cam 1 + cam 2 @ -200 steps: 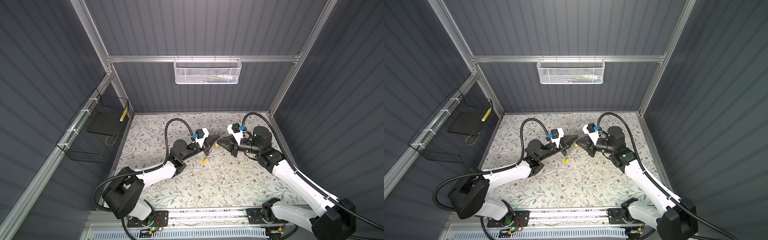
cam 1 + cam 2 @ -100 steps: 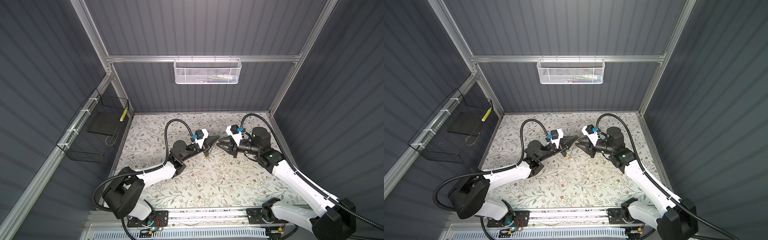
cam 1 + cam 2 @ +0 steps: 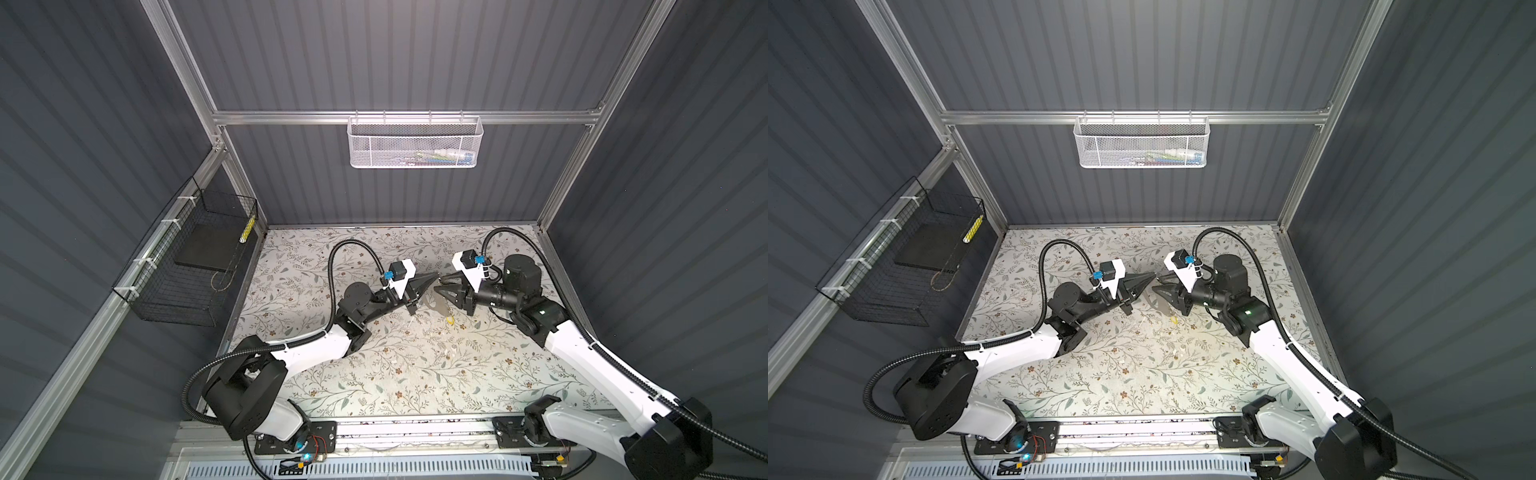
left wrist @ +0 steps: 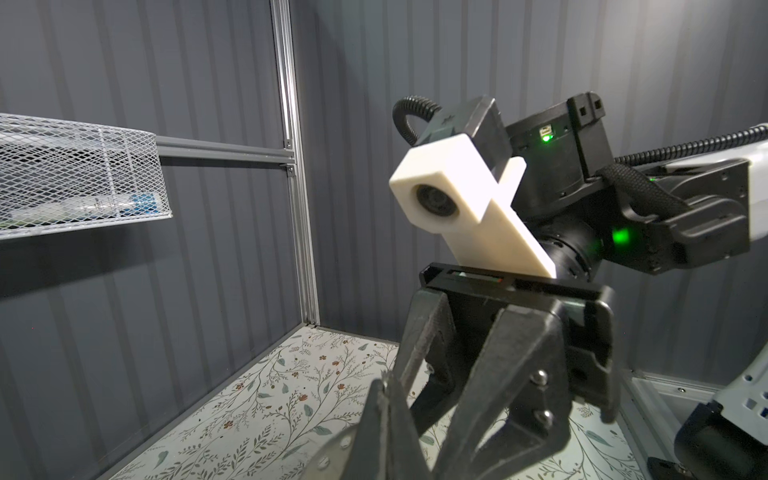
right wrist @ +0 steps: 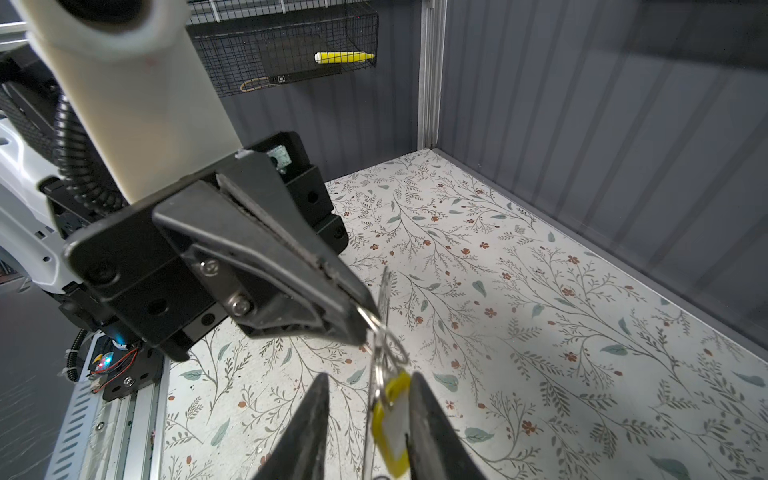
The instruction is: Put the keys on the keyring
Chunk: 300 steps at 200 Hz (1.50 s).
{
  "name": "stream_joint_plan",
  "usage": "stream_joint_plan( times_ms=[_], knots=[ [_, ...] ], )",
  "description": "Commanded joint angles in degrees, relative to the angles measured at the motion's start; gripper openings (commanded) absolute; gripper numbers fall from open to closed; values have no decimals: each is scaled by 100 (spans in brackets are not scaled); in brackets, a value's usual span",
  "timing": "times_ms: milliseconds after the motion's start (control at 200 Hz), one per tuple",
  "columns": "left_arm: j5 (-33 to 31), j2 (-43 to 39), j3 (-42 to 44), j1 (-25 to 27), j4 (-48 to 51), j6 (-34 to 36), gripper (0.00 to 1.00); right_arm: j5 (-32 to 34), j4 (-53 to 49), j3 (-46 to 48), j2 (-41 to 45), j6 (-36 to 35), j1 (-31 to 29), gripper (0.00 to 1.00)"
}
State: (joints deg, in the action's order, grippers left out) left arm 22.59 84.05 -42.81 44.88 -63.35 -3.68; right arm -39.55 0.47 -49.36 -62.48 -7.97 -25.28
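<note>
The left fingers (image 5: 270, 257), pressed together, pinched only the thin silvery wire ring (image 5: 380, 332) of the small yellow plastic key tag (image 5: 390, 428). Everything hung from that one hold above the floral-printed counter (image 5: 540, 311), so a slight slip there would likely have dropped the lot. The flat grey oval keyring loop (image 3: 441, 306) appeared to hang just beneath the meeting fingertips in both top views. Whether the wire ring already ran through it could not be told. The right fingers (image 5: 432, 440) stood spread, the tag dangling between them, close against one and clear of the other. Closing from there might have caught the tag askew and twisted the ring out of the left pinch.

The left fingers were matte black tapered wedges. The wire looked round and smooth, and the loop thin and stiff. The tag was glossy, flat and rectangular, with a white label window. The right fingers were pointed black blades.
</note>
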Motion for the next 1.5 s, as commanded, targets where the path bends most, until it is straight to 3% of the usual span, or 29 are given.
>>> stream_joint_plan(
  times_ms=[0,285,465,690,841,1036,1221,1371,1496],
  knots=[
    [77,-159,65,-62,-404,-55,0,-26,5,88,219,-39,-8,35],
    [355,-102,-21,-226,-440,-197,0,70,58,180,446,13,23,39],
    [1456,177,-321,-799,-771,-788,0,280,105,200,500,103,104,41],
    [2990,615,-1162,-1176,-382,-1011,0,567,212,169,361,273,225,45],
    [3630,774,-1596,-1365,-98,-1050,0,824,398,56,109,540,330,49],
    [4236,941,-1989,-1509,-219,-1379,0,671,645,-117,-422,930,402,51],
    [4527,1175,-2217,-1578,-1027,-2153,0,364,1094,-30,-576,1168,416,55],
    [4732,1597,-2486,-1614,-2412,-3436,0,153,1280,-73,-719,1300,408,56],
    [4792,1780,-2689,-1628,-2419,-3696,0,-28,1433,-90,-787,1389,403,57]
  ],
)
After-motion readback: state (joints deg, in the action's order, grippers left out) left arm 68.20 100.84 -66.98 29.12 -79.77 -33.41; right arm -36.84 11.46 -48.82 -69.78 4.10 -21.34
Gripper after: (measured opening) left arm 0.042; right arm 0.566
